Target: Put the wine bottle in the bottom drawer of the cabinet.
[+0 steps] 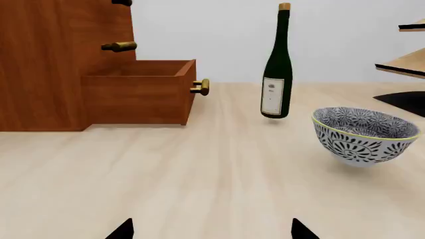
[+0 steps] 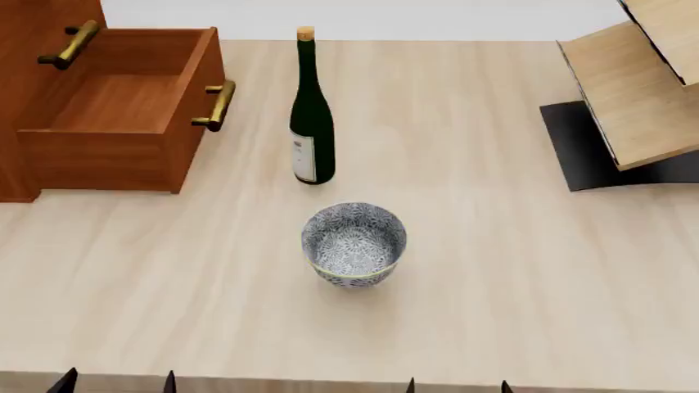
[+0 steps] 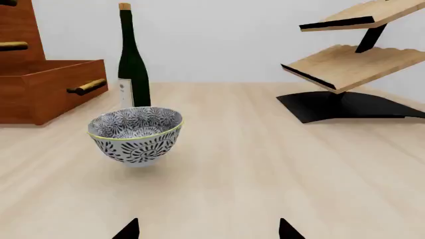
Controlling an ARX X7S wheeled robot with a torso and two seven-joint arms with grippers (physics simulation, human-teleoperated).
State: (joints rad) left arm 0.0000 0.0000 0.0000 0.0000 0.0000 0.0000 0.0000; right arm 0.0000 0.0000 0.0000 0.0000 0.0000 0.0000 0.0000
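Note:
The wine bottle [image 2: 311, 123] stands upright on the pale table, dark green with a cork top and white label, just right of the pulled-out bottom drawer [image 2: 120, 102] of the reddish-brown cabinet [image 2: 28, 49]. The bottle [image 1: 277, 74] and the drawer [image 1: 136, 92] show in the left wrist view, and the bottle [image 3: 133, 64] stands behind the bowl in the right wrist view. My left gripper [image 2: 114, 382] and right gripper [image 2: 459, 385] sit at the table's near edge, both open and empty, far from the bottle. Only their dark fingertips show.
A patterned bowl [image 2: 353, 244] stands in front of the bottle, between it and my grippers. A pale wooden slanted rack on a black base [image 2: 633, 106] stands at the far right. The drawer's brass handle [image 2: 215, 106] juts toward the bottle.

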